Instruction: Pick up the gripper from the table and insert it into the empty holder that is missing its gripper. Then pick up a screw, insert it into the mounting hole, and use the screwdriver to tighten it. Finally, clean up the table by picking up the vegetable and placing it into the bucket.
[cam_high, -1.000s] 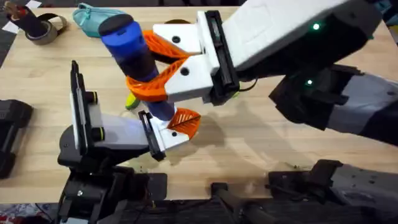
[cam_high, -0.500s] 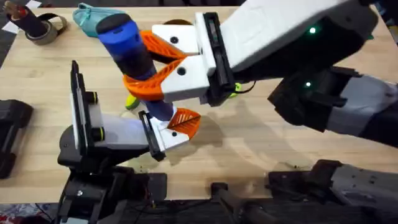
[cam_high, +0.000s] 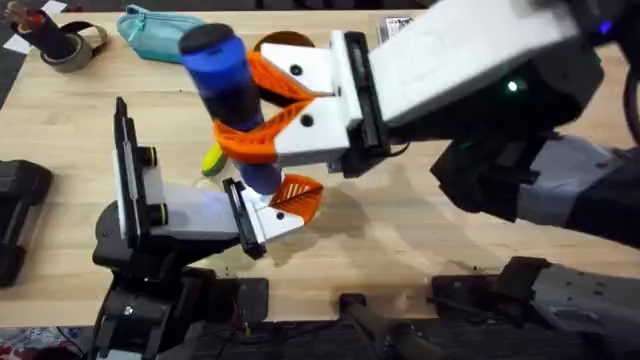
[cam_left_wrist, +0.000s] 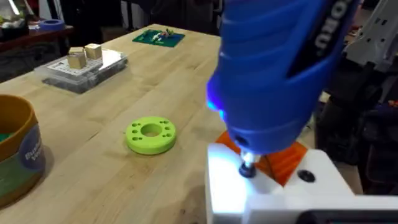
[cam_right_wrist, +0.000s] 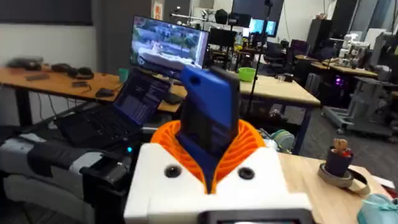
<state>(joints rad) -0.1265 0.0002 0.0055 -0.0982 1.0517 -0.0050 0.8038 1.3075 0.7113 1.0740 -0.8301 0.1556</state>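
The right gripper's (cam_high: 262, 112) jaws are clamped on the blue screwdriver (cam_high: 228, 95), held upright, its tip down on the white gripper (cam_high: 262, 215) at the left arm's end; whether the left jaws are apart cannot be told. The bucket (cam_left_wrist: 17, 155) stands on the bench (cam_high: 400, 230).

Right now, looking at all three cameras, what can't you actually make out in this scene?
- Overhead: the vegetable is mostly covered by the screwdriver and the right gripper; a yellow-green sliver shows.
- Overhead: the bucket is mostly behind the right gripper.
- Left wrist: the screwdriver's tip hides any screw beneath it.
- Left wrist: the bucket is cut off by the view's edge.
- Overhead: whether the left gripper is open or shut.
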